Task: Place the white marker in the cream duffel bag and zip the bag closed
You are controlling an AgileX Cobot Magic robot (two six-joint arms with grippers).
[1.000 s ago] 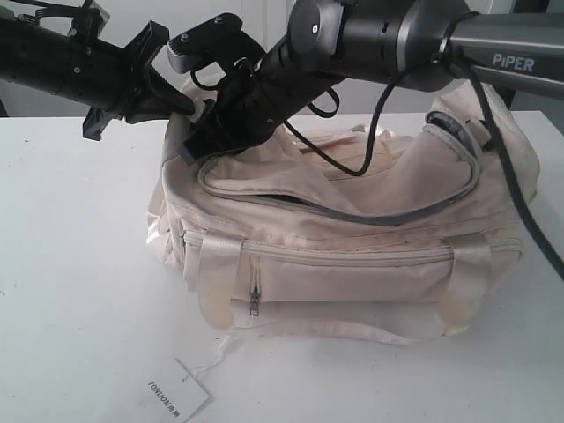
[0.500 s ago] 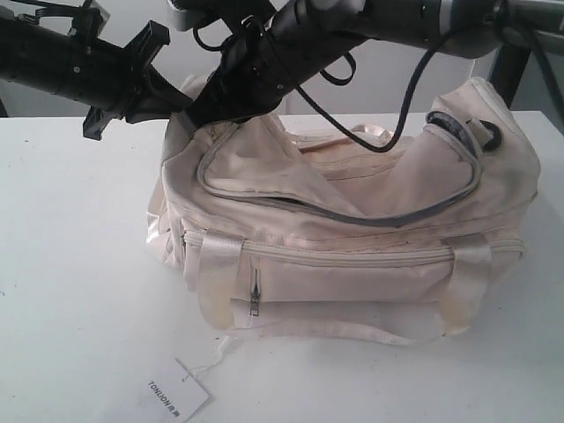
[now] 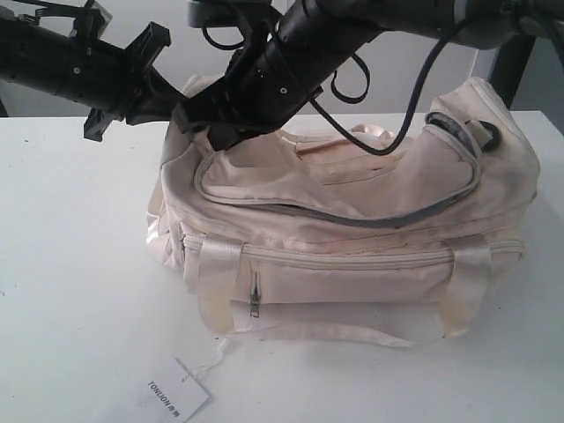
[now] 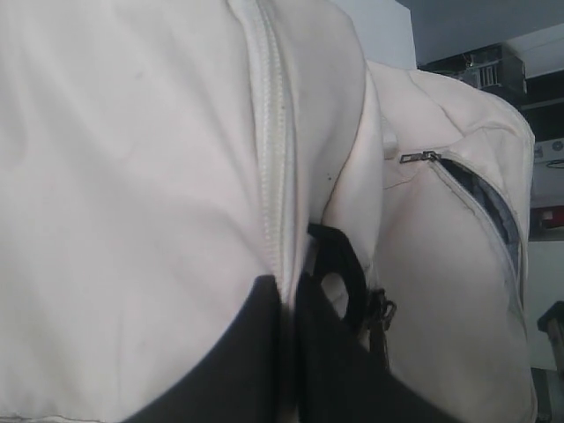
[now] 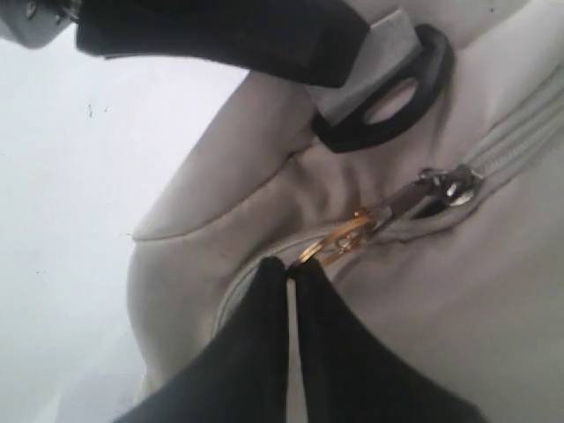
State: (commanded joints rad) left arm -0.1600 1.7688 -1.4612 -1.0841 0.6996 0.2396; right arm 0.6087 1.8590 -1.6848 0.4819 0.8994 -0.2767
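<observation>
Two grippers are clenched at one end of the cream duffel bag (image 3: 352, 264): left gripper (image 4: 289, 352) on its fabric, right gripper (image 5: 289, 269) on the gold zip pull (image 5: 339, 238)

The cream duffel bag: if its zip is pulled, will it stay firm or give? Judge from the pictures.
Probably floppy: the cream duffel bag sags and creases across its top. It would likely drag along with the zip pull unless its end is held.

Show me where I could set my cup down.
Bare table: left of the cream duffel bag, and right of the paper tag along the bag's front. Crowded: the bag's left end, where left gripper and right gripper work by the zip pull.
</observation>
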